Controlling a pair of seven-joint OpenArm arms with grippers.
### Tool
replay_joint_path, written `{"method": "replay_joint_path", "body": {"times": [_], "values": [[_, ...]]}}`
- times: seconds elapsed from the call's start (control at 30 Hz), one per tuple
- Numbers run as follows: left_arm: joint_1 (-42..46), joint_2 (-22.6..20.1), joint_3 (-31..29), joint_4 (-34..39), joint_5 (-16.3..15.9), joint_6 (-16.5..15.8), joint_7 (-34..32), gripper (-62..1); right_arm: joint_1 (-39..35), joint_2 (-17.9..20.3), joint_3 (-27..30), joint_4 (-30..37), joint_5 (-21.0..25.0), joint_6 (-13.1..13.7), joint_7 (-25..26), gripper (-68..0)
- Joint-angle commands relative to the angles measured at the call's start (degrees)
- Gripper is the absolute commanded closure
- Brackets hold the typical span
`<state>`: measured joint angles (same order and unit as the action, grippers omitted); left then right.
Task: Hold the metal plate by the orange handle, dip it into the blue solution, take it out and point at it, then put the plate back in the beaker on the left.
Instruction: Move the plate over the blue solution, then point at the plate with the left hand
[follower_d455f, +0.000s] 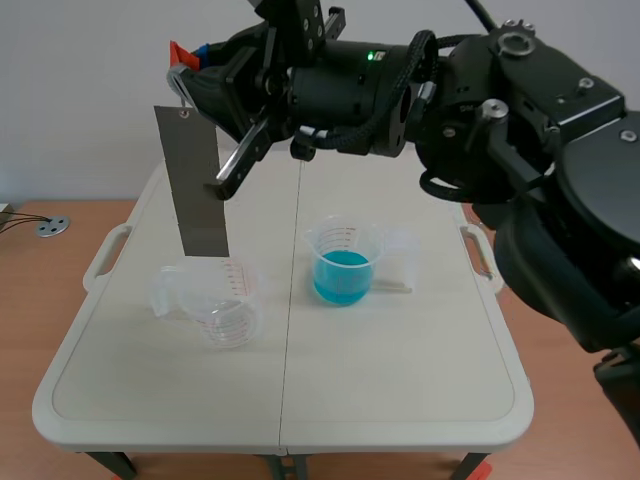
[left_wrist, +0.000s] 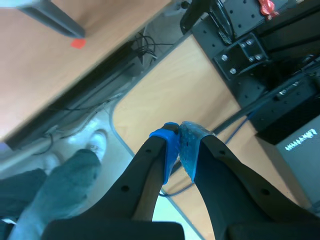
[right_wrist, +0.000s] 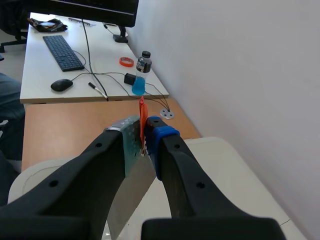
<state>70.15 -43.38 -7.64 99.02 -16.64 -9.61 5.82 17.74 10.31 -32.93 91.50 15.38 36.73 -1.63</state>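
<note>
My right arm reaches across from the right, and its gripper (follower_d455f: 188, 72) is shut on the orange handle (follower_d455f: 179, 50) of the grey metal plate (follower_d455f: 195, 180). The plate hangs upright with its lower edge at the rim of the empty clear beaker (follower_d455f: 215, 300) on the left. The beaker of blue solution (follower_d455f: 343, 265) stands to the right of it. In the right wrist view the orange handle (right_wrist: 142, 117) is pinched in the gripper (right_wrist: 145, 131), with the plate (right_wrist: 127, 200) hanging below. My left gripper (left_wrist: 179, 135) is shut on nothing, off the table; it is not in the scene view.
The beakers stand on a white folding table (follower_d455f: 400, 400). In the left wrist view a person's trouser leg (left_wrist: 60, 190) and white shoe (left_wrist: 97, 142) lie under the gripper, beside black equipment (left_wrist: 260, 55).
</note>
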Motion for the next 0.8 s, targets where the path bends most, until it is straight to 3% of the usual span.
{"method": "replay_joint_path", "body": {"times": [0.0, 0.3, 0.6, 0.77], "values": [[-1.97, -1.33, -0.11, 0.68, -0.15, -0.15, -0.39, -2.7, 1.11, 1.01, 1.22, 1.49, 1.84, -0.26, 0.44, -1.5], [-11.85, -5.25, -0.11, 0.68, -0.20, -0.13, -0.39, -2.7, 1.16, 7.45, 5.77, 3.96, 7.19, -0.24, 0.50, -1.5], [-22.03, -5.38, -0.09, 0.68, -0.26, -0.24, -2.16, -2.7, 1.46, 15.52, 7.98, 3.96, 12.26, -0.24, 2.27, -1.5], [-28.89, -5.38, 0.61, 0.68, -1.90, -2.12, -4.48, -2.7, 1.46, 19.02, 8.94, 3.89, 13.81, -0.24, 2.97, -1.5]]}}
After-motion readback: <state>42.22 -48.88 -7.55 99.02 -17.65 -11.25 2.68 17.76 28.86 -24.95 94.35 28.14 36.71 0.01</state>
